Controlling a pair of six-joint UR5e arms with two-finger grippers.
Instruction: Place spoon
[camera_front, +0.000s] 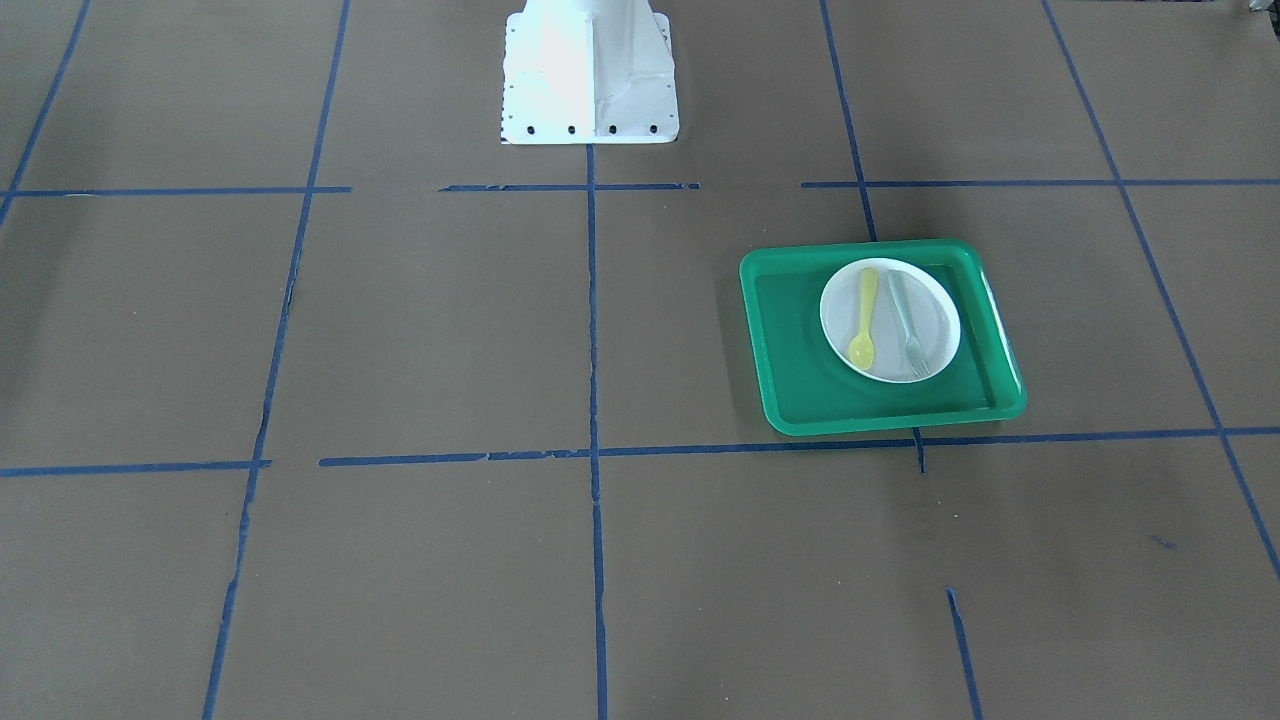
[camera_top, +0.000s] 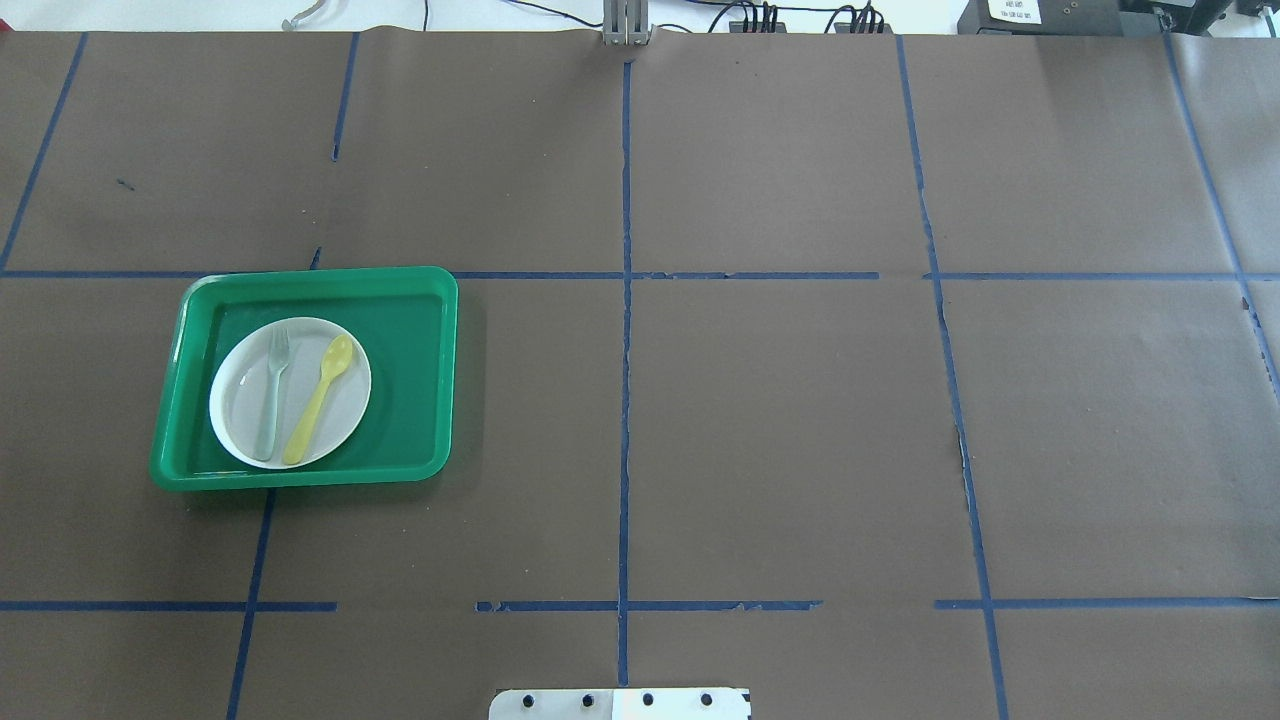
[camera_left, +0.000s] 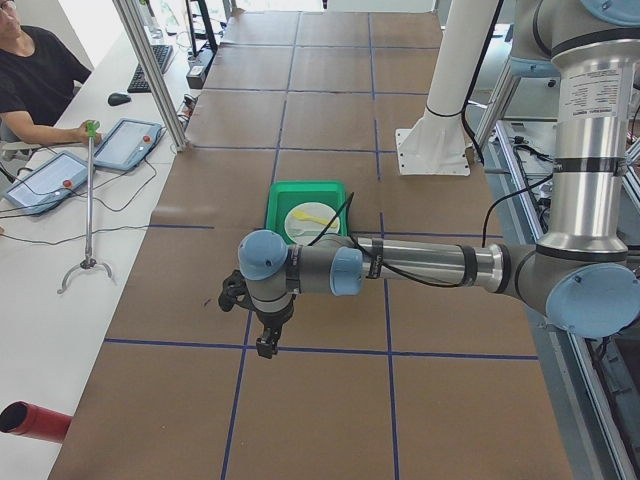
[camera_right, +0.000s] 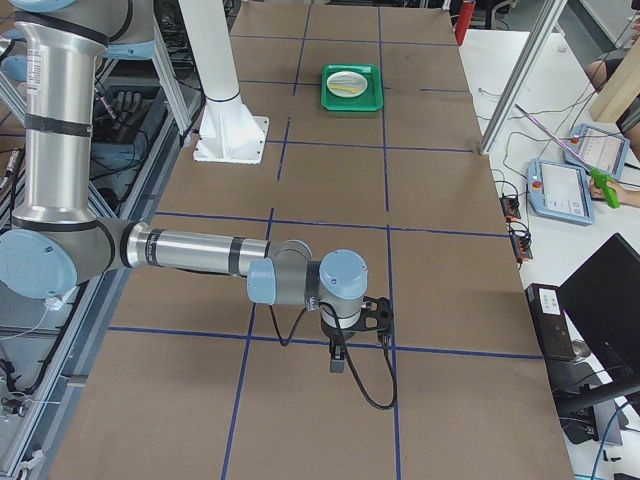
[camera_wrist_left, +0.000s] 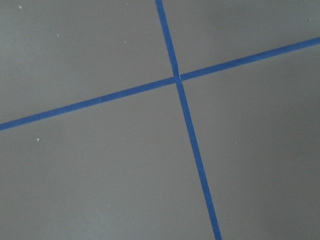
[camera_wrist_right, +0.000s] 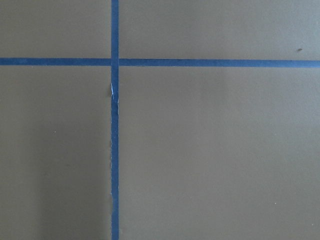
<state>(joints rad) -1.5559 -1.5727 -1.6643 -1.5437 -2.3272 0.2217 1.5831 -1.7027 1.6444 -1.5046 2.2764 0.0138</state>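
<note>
overhead exterior: spoon (camera_top: 318, 402) lies on plate (camera_top: 236, 408), handle at rim.

Soft, diffuse light is spread evenly over the worktop (camera_top: 780, 420), and no hard shadows are cast. In the front-facing view the white robot base (camera_front: 590, 70) is blown out to glare. A faint, blurred shadow is seen along one side of the green tray (camera_top: 410, 400), well beyond the left gripper (camera_left: 265, 347). Beneath it and the right gripper (camera_right: 337, 364), the tape lines (camera_wrist_left: 187, 130) are rendered slightly soft in the wrist views.
</note>
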